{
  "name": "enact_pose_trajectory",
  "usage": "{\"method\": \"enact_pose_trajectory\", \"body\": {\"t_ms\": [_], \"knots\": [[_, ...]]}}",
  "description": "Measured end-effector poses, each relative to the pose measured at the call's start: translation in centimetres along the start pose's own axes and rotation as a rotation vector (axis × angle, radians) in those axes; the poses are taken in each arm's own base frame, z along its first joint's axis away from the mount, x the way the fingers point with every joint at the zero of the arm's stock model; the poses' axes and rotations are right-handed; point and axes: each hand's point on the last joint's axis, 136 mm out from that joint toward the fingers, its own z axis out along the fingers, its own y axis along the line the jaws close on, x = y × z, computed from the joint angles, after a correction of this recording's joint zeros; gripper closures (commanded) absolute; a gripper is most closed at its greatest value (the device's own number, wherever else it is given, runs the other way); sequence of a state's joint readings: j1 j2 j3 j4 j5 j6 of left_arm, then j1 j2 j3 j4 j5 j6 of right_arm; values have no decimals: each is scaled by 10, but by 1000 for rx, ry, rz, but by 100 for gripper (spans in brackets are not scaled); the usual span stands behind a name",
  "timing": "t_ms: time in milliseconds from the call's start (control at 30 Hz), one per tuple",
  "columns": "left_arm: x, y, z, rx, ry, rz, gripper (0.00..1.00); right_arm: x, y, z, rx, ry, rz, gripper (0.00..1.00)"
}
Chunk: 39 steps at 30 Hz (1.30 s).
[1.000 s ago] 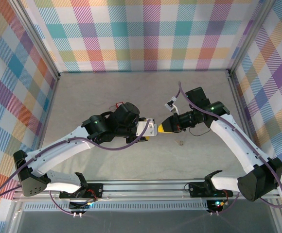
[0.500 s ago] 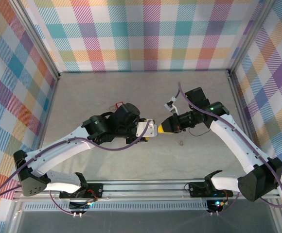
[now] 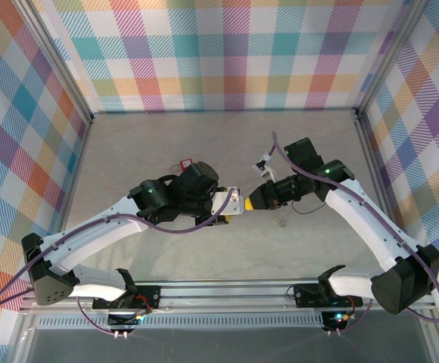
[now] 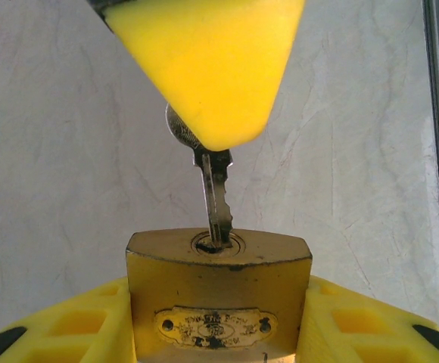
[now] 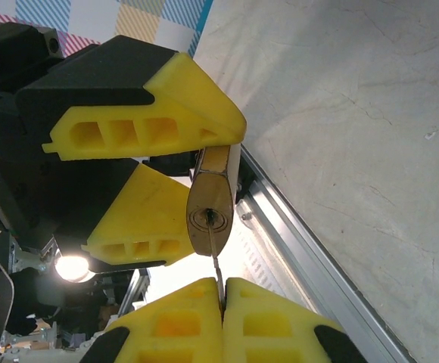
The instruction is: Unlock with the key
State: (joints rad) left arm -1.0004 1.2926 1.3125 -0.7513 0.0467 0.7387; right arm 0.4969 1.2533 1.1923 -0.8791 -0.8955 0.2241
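Since a second ago the right hand has slid a little toward 9 o'clock in the top view, closing the gap to the left hand, which has barely moved. They now meet above the middle of the counter, the right arm reaching in from 3 o'clock and the left from 9 o'clock. The left hand is clamped on a brass padlock, one yellow finger on each side of its body, keyhole face turned to the other hand. The right hand's fingers are pressed together on the head of the key. In the left wrist view the blade comes down from 12 o'clock and its tip sits in the keyhole, with most of the blade outside. A small red tag lies on the counter at 11 o'clock of the left hand.
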Motion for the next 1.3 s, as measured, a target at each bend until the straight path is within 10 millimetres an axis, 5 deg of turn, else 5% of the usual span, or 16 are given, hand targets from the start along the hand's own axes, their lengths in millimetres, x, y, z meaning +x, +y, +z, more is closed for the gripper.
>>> {"method": "enact_pose_trajectory", "body": {"t_ms": [533,1100,1300], "knots": [[2,9,-16,-99,-47,-21,100,-15,11,5,-147,-22,118,100],[-18,2,-16,-28,-133,-99,100,-7,23,-12,-49,-43,-13,100],[-13,1,0,-8,-72,-109,100,-5,9,-11,21,-40,40,100]]}}
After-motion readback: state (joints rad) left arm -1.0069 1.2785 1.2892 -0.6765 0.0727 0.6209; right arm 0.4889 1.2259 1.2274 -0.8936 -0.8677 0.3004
